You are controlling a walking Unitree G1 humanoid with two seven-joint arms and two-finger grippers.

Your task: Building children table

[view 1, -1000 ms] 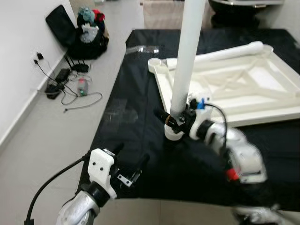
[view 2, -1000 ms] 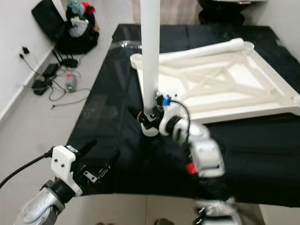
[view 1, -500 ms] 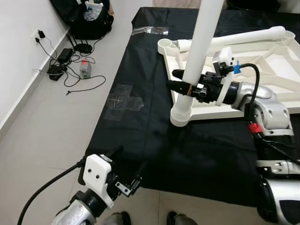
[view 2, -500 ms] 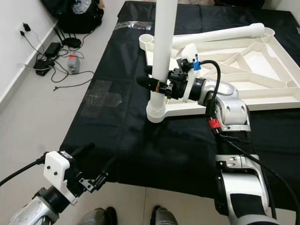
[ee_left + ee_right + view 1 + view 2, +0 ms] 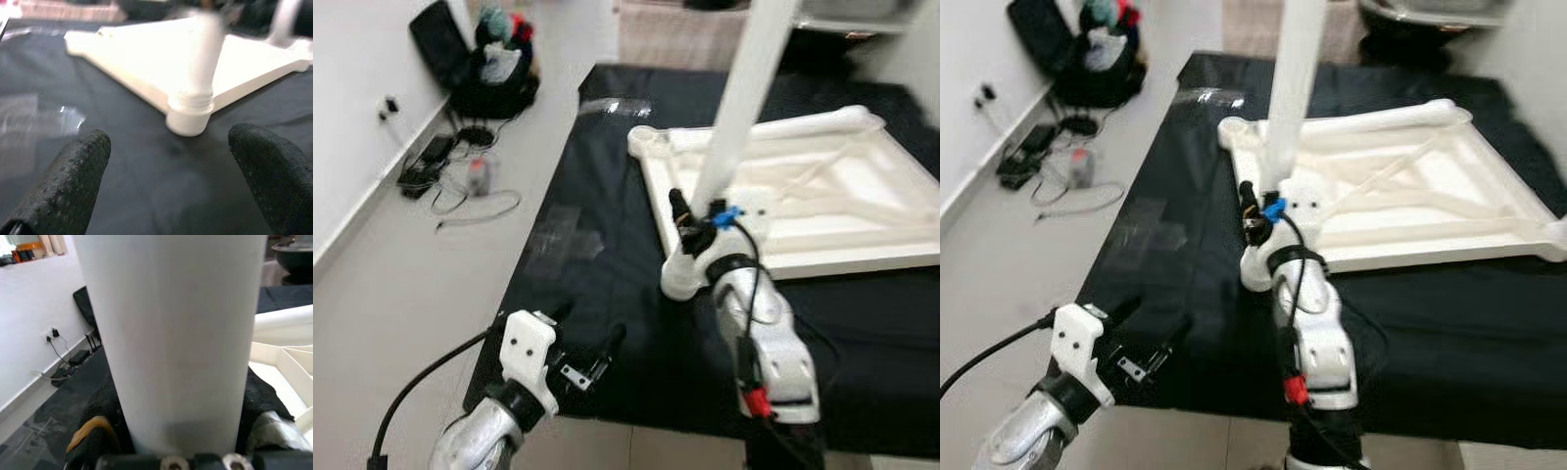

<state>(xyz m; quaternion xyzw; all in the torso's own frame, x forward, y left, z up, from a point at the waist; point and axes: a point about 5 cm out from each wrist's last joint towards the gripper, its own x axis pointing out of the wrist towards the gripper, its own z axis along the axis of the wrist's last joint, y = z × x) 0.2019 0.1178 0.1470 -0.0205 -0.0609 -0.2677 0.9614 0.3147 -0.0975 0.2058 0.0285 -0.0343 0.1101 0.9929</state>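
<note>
Right gripper (image 5: pixel 690 230) is clamped on the upright white table leg (image 5: pixel 734 137), its threaded foot at the near-left corner of the inverted tabletop (image 5: pixel 862 186), presumably for fitting. Left gripper (image 5: pixel 592 352) hovers spread and empty, near-left.

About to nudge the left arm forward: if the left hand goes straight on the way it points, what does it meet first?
Probably the threaded foot of the white leg, standing in the tabletop's corner socket dead ahead of the open left hand. Depth is unclear.

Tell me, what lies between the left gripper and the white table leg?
Only bare black cloth lies between the left gripper and the table leg, as the left wrist view shows.
</note>
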